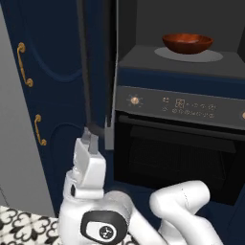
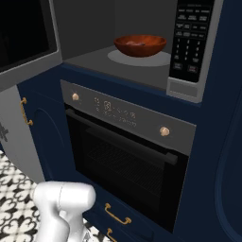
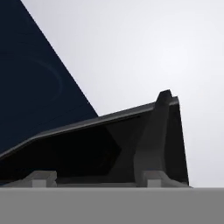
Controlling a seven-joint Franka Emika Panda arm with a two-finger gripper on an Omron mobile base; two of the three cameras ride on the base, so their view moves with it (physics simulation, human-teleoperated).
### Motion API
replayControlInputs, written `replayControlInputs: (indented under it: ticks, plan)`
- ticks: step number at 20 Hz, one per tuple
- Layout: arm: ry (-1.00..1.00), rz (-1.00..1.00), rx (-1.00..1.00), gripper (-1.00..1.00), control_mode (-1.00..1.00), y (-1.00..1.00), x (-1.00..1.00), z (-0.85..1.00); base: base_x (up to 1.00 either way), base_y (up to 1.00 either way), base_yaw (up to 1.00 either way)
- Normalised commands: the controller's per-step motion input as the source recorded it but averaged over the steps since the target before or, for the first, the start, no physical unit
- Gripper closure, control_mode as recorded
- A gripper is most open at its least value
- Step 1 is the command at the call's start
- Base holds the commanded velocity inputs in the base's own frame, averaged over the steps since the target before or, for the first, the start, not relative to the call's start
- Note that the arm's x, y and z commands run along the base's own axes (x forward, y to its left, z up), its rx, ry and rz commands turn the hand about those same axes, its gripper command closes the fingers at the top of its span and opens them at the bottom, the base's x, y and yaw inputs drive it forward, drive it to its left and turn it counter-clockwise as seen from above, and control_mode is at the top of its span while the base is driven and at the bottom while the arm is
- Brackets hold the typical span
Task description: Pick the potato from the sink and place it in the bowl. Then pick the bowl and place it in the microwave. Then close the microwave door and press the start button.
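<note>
The glossy reddish-brown bowl (image 1: 187,43) (image 2: 140,45) rests on the turntable inside the open microwave (image 1: 143,58) (image 2: 191,42). A small dull lump in the bowl looks like the potato (image 2: 137,43). The microwave door (image 1: 98,62) (image 2: 23,38) is swung out to the left, edge-on in the left base view. My gripper (image 1: 90,140) is raised at the door's lower edge, jaws open. In the hand view the door's dark front (image 3: 164,131) looms right in front of the gripper (image 3: 97,178), between the fingertips. The sink is out of view.
A dark oven (image 1: 177,158) (image 2: 127,160) with knobs and a bar handle sits directly under the microwave. Navy cabinets with gold handles (image 1: 24,64) stand to the left. Patterned floor tiles (image 1: 19,225) lie below.
</note>
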Motion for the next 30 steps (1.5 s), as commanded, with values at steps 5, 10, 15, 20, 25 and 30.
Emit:
replayControlInputs:
  ticks: [5, 10, 15, 20, 25, 30]
  plan:
    - [-0.03, 0.0, 0.32, -1.0, -1.0, -0.98, -0.59, 0.47, 0.0, 0.0, 0.0]
    - [0.0, 0.0, 0.34, -1.0, -1.0, -1.0, -0.43, 0.51, 0.0, 0.0, 0.0]
    - [0.0, 0.0, 0.32, -1.0, -1.0, -1.0, -0.18, 0.47, 0.0, 0.0, 0.0]
    - [0.12, 0.0, 0.27, -1.0, -1.0, -0.96, 0.03, 0.6, 0.0, 0.0, 0.0]
    - [0.13, 0.0, 0.26, -1.0, -1.0, -0.97, 0.15, 0.62, 0.0, 0.0, 0.0]
    - [0.01, 0.06, 0.18, -1.0, -1.0, -0.75, 0.63, 0.18, 0.0, 0.0, 0.0]
